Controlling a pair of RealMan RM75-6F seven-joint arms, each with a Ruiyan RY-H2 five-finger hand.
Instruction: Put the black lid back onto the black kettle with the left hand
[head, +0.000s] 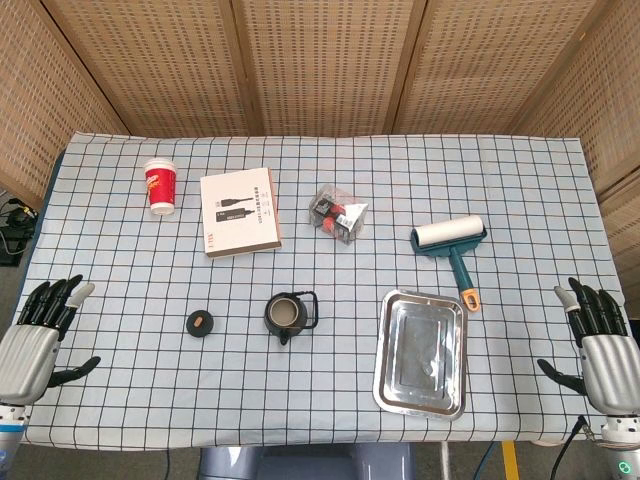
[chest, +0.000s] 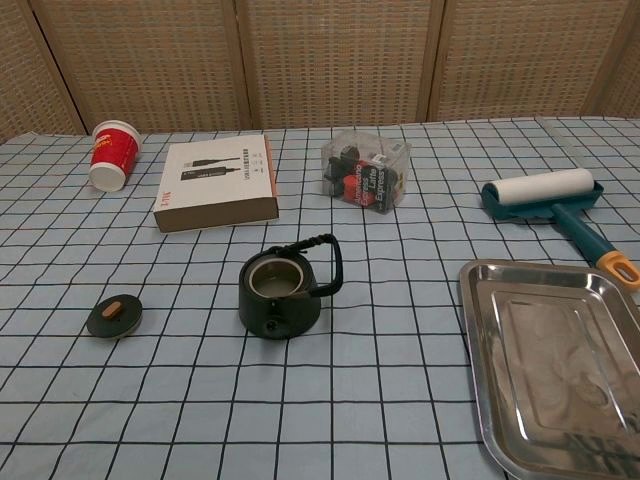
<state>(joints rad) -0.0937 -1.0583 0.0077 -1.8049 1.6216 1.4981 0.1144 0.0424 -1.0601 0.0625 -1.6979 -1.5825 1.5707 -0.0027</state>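
The black kettle (head: 289, 316) (chest: 283, 292) stands upright near the table's middle with its top uncovered and its handle tipped over to the right. To its left, apart from it, the small round black lid (head: 200, 323) (chest: 114, 316) lies flat on the checked cloth, a brown knob on top. My left hand (head: 38, 338) hovers over the table's front left edge, fingers spread and empty, well left of the lid. At the front right edge my right hand (head: 600, 340) is likewise spread and empty. Neither hand appears in the chest view.
A steel tray (head: 422, 352) (chest: 555, 360) lies front right. Behind it is a lint roller (head: 452, 243) (chest: 553, 203). At the back are a red paper cup (head: 160, 187) (chest: 112, 154), a flat box (head: 240, 211) (chest: 217, 183) and a clear packet of small items (head: 337, 214) (chest: 365, 176).
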